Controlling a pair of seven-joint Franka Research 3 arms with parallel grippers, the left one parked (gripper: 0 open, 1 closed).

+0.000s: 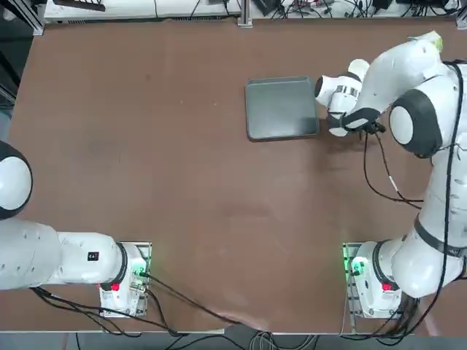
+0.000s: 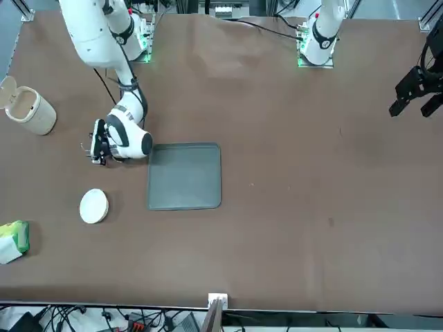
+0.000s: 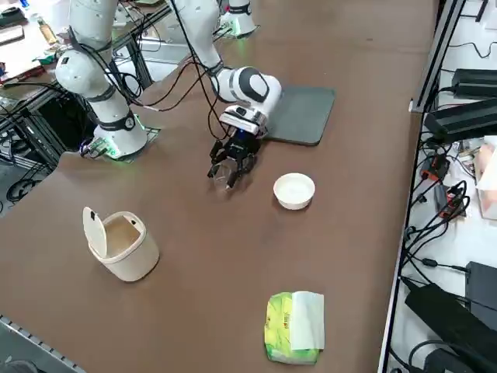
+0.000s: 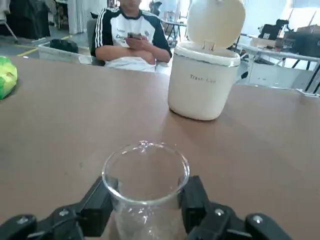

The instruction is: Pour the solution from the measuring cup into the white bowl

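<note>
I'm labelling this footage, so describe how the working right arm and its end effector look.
The right arm has rounded white links with dark grey bands around its joints and black cables strung along it. Its end effector is black, with two chunky angular fingers bearing silvery screw heads. Green light glows at the arm's base.

Brown table (image 4: 75, 120), pale curtain (image 4: 85, 15) beyond.
</note>
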